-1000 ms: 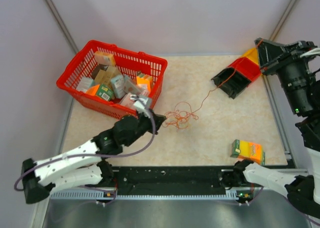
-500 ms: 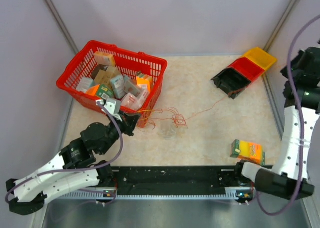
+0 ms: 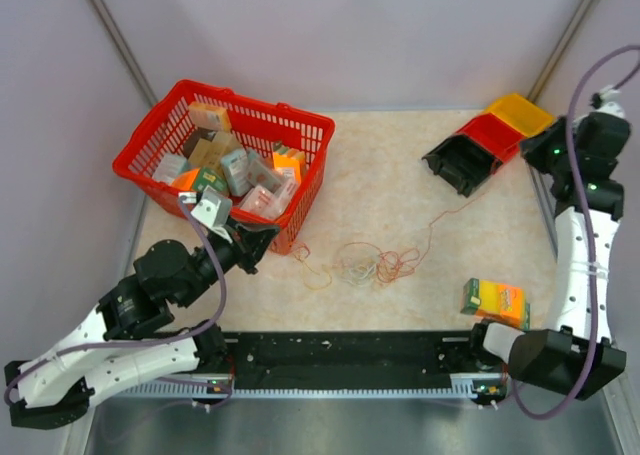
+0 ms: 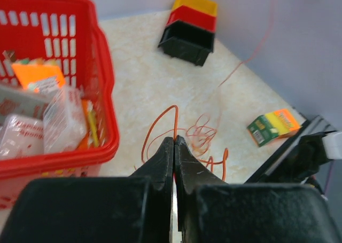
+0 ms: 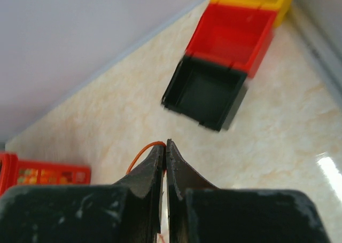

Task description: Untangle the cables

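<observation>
From overhead I see the cables point(image 3: 366, 265), a loose tangle of hair-thin orange, red and whitish wire. They lie on the beige marbled table point(image 3: 400, 185) roughly midway between the arms, just right of the red plastic mesh basket point(image 3: 255, 105) full of small packets. One thin strand runs left from the tangle toward my left gripper point(image 3: 263, 241), which sits close by the basket's near side. Another strand climbs up and right toward the right arm, beside the row of black, red and yellow open bins point(image 3: 492, 135). That view is too coarse to show me either set of fingertips.

The left wrist camera fills that in. The jaws are pressed together, pinching an orange loop at their tips, and the rest of the tangle lies on the table just beyond. A green, yellow and orange carton point(image 4: 272, 126) sits off to the right, and one strand rises past the grey wall.

The right wrist camera shows the right gripper point(image 5: 164, 147) raised above the table, its jaws pressed together on a single orange strand that curls out to the left. The tangle is outside that frame, with the bins ahead.
</observation>
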`<state>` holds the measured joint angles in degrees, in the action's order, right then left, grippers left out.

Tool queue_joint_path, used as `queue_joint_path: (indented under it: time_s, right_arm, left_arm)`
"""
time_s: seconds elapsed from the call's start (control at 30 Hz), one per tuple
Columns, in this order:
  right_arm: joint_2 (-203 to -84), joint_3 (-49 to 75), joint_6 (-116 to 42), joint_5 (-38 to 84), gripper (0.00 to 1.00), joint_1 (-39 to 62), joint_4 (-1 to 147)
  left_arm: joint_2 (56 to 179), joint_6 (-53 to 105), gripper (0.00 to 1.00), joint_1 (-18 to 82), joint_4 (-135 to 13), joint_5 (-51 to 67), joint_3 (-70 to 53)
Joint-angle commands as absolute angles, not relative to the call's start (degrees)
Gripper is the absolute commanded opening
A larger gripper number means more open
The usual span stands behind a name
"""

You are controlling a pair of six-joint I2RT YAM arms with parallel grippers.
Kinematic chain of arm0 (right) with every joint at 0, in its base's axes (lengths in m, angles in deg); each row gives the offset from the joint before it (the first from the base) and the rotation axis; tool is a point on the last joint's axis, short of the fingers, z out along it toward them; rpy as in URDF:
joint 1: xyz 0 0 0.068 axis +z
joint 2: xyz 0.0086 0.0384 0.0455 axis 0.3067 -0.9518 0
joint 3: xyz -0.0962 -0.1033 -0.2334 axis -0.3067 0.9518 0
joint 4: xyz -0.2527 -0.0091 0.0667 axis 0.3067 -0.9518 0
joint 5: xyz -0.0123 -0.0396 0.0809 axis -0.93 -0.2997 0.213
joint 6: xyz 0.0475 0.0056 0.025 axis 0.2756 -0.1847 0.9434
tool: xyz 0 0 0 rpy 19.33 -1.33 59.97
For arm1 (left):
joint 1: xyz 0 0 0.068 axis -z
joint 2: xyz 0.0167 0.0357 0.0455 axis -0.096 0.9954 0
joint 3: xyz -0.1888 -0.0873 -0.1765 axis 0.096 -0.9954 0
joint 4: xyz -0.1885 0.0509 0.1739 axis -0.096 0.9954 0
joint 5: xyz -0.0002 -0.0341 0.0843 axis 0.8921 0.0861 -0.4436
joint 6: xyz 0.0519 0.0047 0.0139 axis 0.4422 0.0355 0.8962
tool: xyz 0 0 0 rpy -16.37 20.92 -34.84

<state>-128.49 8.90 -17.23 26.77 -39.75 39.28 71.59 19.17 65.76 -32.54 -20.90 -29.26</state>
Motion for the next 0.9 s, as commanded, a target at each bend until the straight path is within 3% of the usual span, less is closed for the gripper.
queue_joint_path:
  time_s: [0.0,0.23,0.37,0.47,0.63,0.77,0.87]
  right_arm:
    - [-125.97,17.89,-18.13,27.75,0.0,-29.05,45.43]
    - [-128.42,33.1,-19.8,27.39,0.0,-9.62,50.0]
    - [-131.06,41.63,-19.01,33.62,0.01,-3.81,56.24]
    - [-132.64,43.23,-21.38,29.7,0.05,0.67,54.86]
    - [-131.34,45.59,-23.06,32.57,0.51,2.27,52.82]
    - [-124.4,48.23,-20.42,33.72,0.66,6.29,54.05]
    - [-120.01,49.2,-19.36,32.85,0.7,14.63,58.78]
  left_arm:
    - [76.49,20.43,0.0,65.8,-40.27,-11.67,-22.18]
    - [86.86,22.0,0.0,65.8,-44.4,-6.83,-8.04]
    - [91.0,23.5,0.0,65.8,-49.32,-4.19,-1.7]
    - [93.63,24.47,0.0,65.72,-50.3,-4.45,1.73]
    - [95.4,25.17,0.0,65.72,-51.18,-8.31,2.71]
    - [95.75,24.3,0.0,65.8,-52.93,-11.3,0.43]
    - [96.63,23.77,0.0,65.8,-53.2,-11.13,-0.19]
